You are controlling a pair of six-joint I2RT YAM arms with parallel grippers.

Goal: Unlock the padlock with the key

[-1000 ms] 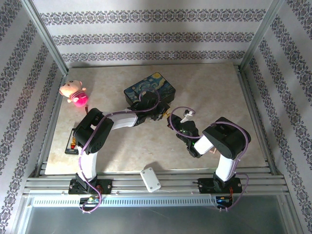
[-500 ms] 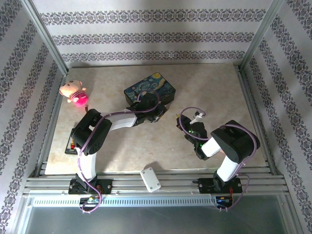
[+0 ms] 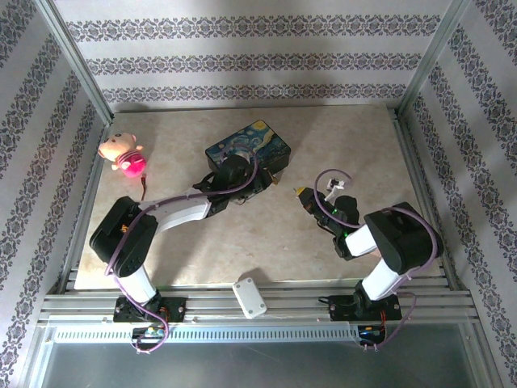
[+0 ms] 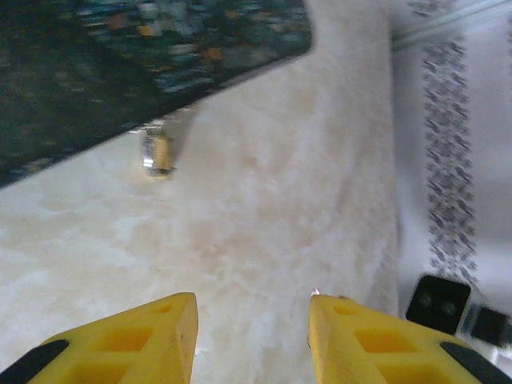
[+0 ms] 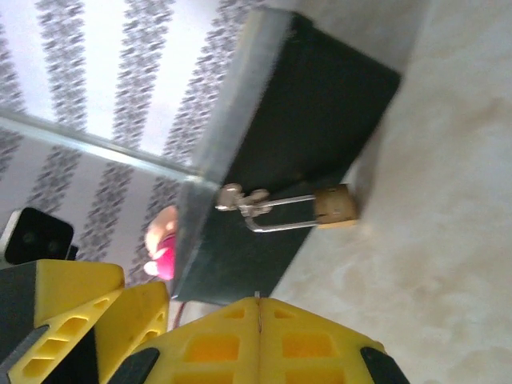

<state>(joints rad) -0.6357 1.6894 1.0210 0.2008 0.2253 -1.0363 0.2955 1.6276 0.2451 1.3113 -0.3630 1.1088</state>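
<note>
The left arm has lifted clear of the tabletop (image 3: 355,145); a second ago its gripper was lower. Its left end effector (image 4: 252,308) has been widening over that time and now stands spread with nothing between the fingers, only bare marble. It points at the near edge of the dark blue painted tin (image 3: 249,145).

The padlock (image 4: 158,152) lies just beside that edge. From the right wrist its brass body (image 5: 334,206) rests on the tabletop, and its thin shackle is threaded through the tin's hasp (image 5: 240,198). Whether the shackle has sprung free of the body is too small to tell.

The right arm has swung out to the right. Its right end effector (image 5: 257,308) sat close to the padlock a second ago and is now apart from it, aimed back at it. The fingers are pressed together, and a thin sliver shows at their seam. That is possibly the key, though I cannot confirm it.

So both arms have let go of the lock area. If that sliver is the key, it is out of the keyhole. Either the turn is finished and the arms are retreating, or the insertion must be lined up again. I cannot say which.
</note>
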